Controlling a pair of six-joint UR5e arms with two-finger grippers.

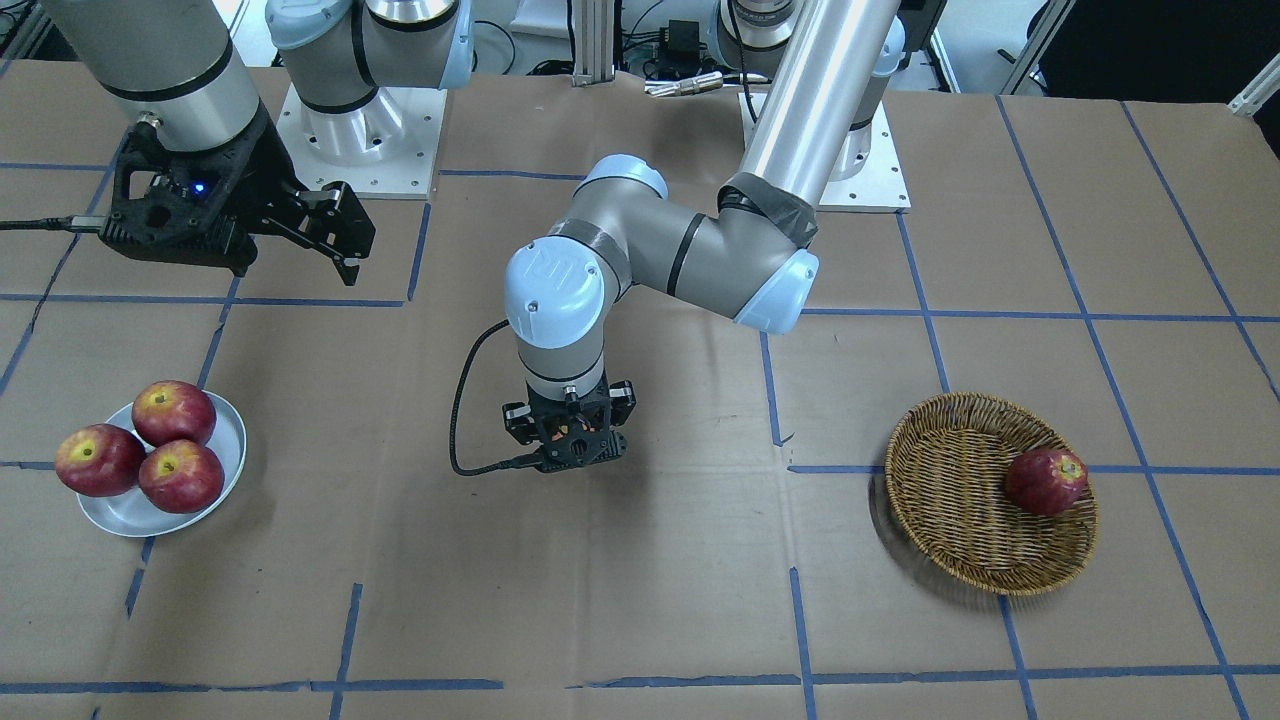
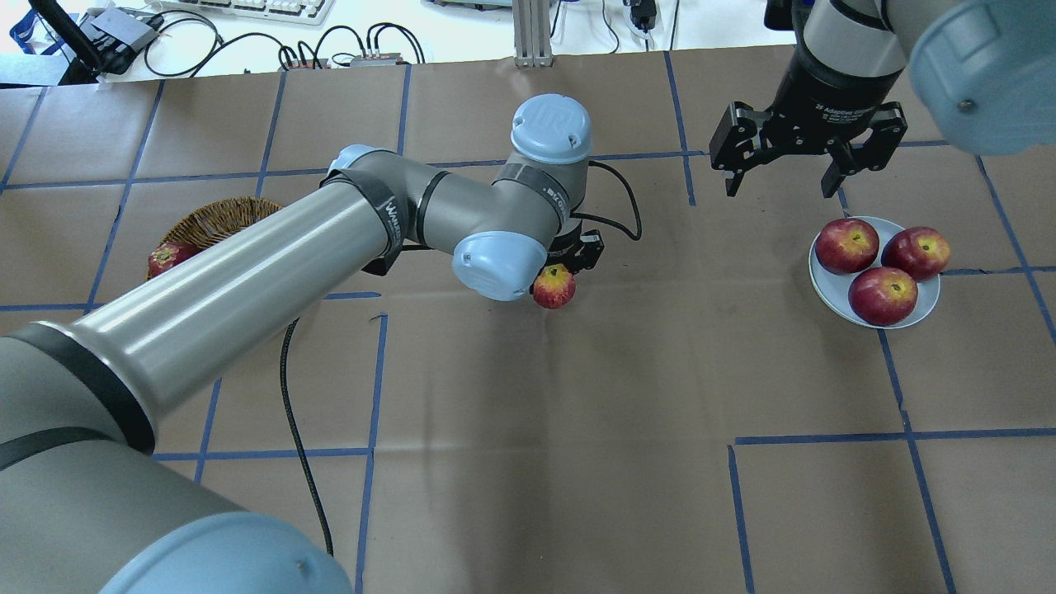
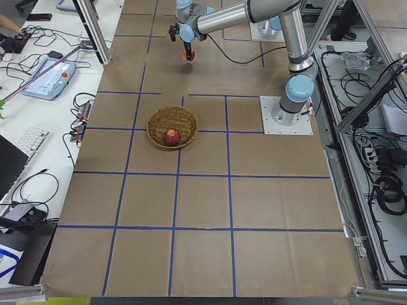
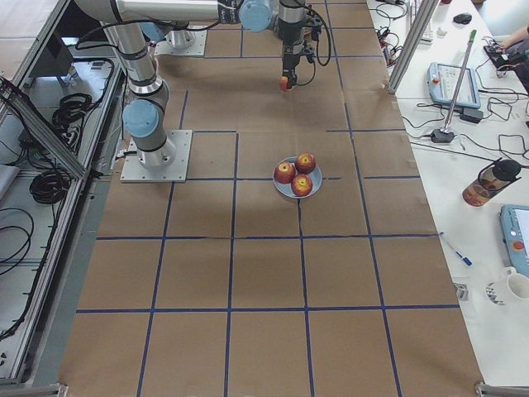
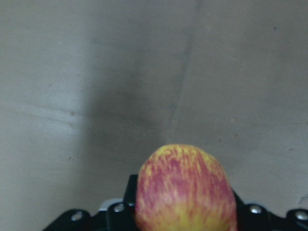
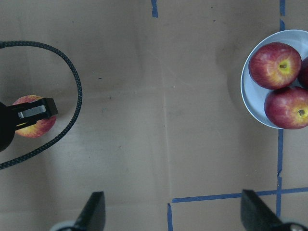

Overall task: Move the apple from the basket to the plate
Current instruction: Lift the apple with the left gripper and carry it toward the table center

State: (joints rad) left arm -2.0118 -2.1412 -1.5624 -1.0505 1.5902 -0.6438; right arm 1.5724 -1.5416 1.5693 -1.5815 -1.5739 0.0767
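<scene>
Seen from over the robot's shoulders, the apple (image 2: 554,288) is lighter than the others: red-orange, with yellow round the stem. It hangs over the brown paper (image 2: 577,429) near the middle of the frame. The left gripper (image 2: 563,274) pinches it, fingers closed against its sides. The left arm (image 2: 247,272) comes in from the lower left across the basket (image 2: 216,219) and hides much of it. One dark red apple (image 2: 167,257) peeks out at the basket's lower left. At upper right the right gripper (image 2: 779,186) hovers with fingers spread wide and nothing between them, high above the table. The plate carries three dark red apples (image 2: 883,295).

Facing the robot, the wrist covers the held apple almost wholly — only an orange sliver shows. A black cable (image 1: 458,420) loops off the wrist. The basket lies at right and the plate at left, well apart, with the left gripper between them.

In the left wrist camera the apple fills the bottom centre, red streaks over yellow, above shadowed paper.

In the right wrist camera the apple sits at the left edge with a finger (image 6: 34,109) of the left gripper across it. The plate is cut off by the right edge.

From the table's left end, the basket is mid-frame with its dark apple inside, and the held apple is tiny at the top. From the right end, the loaded plate is mid-frame — the held apple again near the top.
</scene>
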